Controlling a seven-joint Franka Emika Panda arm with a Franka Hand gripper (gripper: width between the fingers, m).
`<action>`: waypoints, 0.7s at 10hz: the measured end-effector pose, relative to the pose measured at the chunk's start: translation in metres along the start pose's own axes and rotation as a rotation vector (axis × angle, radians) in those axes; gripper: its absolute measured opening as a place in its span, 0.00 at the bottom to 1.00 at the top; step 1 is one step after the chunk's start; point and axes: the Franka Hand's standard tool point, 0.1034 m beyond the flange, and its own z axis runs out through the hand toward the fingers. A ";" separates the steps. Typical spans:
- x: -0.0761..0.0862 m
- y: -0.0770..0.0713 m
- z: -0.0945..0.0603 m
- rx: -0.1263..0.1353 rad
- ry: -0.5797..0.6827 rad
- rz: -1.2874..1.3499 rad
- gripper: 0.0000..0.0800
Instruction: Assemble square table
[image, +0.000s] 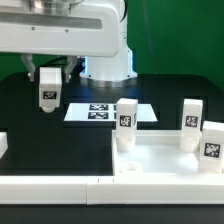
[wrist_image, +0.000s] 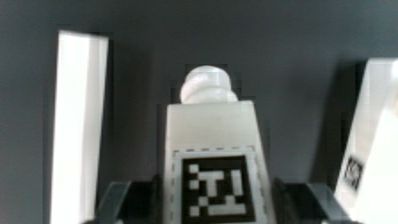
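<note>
My gripper (image: 48, 84) hangs above the black table at the exterior view's left, shut on a stubby white leg (image: 48, 95) with a black-and-white tag. In the wrist view the leg (wrist_image: 214, 135) stands between my dark fingers (wrist_image: 128, 203), tag facing the camera and its rounded peg end pointing away. My gripper (wrist_image: 217, 208) grips its tagged end. The square white panel (image: 160, 158) lies at the front right. Three tagged legs stand upright on it: one at its far-left corner (image: 126, 124) and two at the right (image: 192, 122) (image: 212, 142).
The marker board (image: 104, 112) lies flat behind the panel, just right of my gripper. A long white rail (image: 60, 186) runs along the front edge. A small white piece (image: 3, 146) sits at the far left. The robot base (image: 105, 60) stands behind.
</note>
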 end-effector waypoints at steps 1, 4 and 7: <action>0.008 -0.010 -0.001 0.009 0.050 0.046 0.36; 0.058 -0.053 -0.018 0.068 0.268 0.163 0.36; 0.059 -0.040 -0.018 -0.011 0.428 0.151 0.36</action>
